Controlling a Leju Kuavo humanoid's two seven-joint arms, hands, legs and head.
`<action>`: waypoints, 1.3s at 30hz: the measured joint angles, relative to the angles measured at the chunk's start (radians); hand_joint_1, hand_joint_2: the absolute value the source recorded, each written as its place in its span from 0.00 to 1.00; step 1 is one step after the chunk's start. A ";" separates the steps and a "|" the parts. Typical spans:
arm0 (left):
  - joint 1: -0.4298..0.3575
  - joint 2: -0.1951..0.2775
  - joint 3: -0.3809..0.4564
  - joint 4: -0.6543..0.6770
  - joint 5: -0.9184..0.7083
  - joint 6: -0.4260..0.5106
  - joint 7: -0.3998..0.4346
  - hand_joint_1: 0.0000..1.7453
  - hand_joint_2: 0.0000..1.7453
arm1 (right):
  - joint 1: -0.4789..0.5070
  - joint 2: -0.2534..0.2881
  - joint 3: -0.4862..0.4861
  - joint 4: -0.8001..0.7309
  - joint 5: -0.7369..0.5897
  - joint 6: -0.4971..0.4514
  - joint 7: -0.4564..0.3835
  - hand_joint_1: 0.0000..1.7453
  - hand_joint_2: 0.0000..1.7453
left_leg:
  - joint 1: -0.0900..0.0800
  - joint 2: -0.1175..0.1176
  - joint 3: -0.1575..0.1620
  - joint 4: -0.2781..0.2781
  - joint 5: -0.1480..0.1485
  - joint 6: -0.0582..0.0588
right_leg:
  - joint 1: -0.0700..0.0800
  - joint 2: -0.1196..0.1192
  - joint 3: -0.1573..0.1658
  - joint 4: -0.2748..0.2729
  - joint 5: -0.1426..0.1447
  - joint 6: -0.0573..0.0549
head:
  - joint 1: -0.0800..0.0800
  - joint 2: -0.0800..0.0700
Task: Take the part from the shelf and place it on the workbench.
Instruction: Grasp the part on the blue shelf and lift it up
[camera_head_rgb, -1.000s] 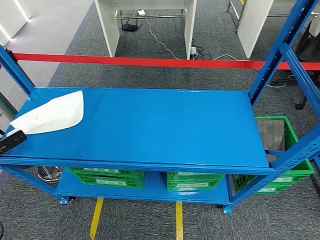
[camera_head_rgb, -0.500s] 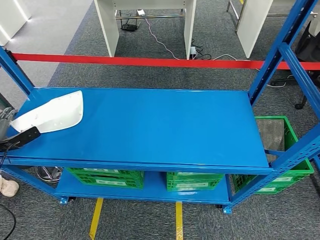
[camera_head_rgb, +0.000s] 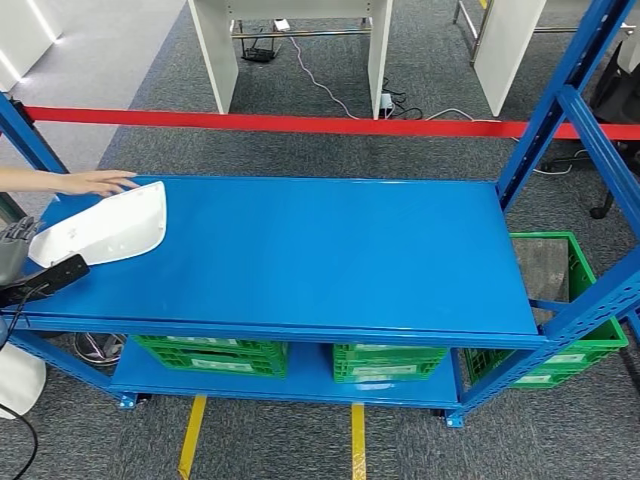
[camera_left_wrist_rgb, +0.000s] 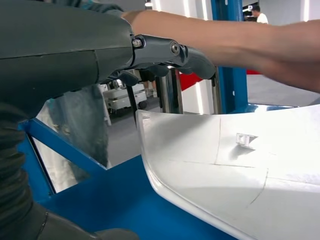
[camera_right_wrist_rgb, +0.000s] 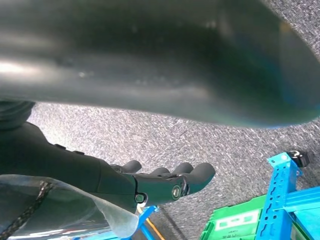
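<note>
The part, a curved white panel (camera_head_rgb: 106, 228), lies at the left end of the blue shelf's top deck (camera_head_rgb: 317, 250). My left hand (camera_head_rgb: 15, 248) is at the shelf's left edge, just short of the panel's narrow end. In the left wrist view its dark fingers (camera_left_wrist_rgb: 170, 52) reach over the white panel (camera_left_wrist_rgb: 245, 175) without touching it, and nothing is gripped. A person's hand (camera_head_rgb: 98, 182) rests on the panel's far edge, and the person's arm (camera_left_wrist_rgb: 245, 45) crosses above my fingers. My right hand (camera_right_wrist_rgb: 151, 182) hangs over the carpet with its fingers straight, holding nothing.
Blue uprights (camera_head_rgb: 551, 110) stand at the shelf's right end and left corner. Green crates (camera_head_rgb: 219, 355) sit on the lower deck, and another (camera_head_rgb: 573, 300) stands at the right. A red tape line (camera_head_rgb: 302, 124) runs behind the shelf, with white table legs (camera_head_rgb: 219, 60) beyond it.
My left hand has come in from the left edge toward the panel's narrow end. A person's hand has reached in and now touches the panel's far edge.
</note>
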 joint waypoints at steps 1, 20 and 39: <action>-0.001 0.000 -0.001 0.001 0.001 0.000 0.000 0.00 1.00 | 0.000 0.000 0.000 0.000 0.001 0.000 0.000 0.00 0.00 | 0.000 0.000 0.000 0.000 0.000 0.000 | 0.000 0.000 0.000 0.000 0.000 0.000 | 0.000 0.000; -0.010 -0.001 -0.006 0.008 0.016 0.001 -0.005 0.00 1.00 | -0.004 0.000 0.000 0.000 0.002 0.000 0.000 0.00 0.00 | 0.000 0.000 0.000 0.000 0.000 0.000 | 0.000 0.000 0.000 0.000 0.000 0.000 | 0.000 0.000; -0.020 -0.002 -0.023 0.016 0.025 0.000 -0.018 0.00 1.00 | -0.010 0.000 0.000 0.000 0.004 0.000 0.002 0.00 0.00 | 0.000 0.000 0.000 0.000 0.000 0.000 | 0.000 0.000 0.000 0.000 0.000 0.000 | 0.000 0.000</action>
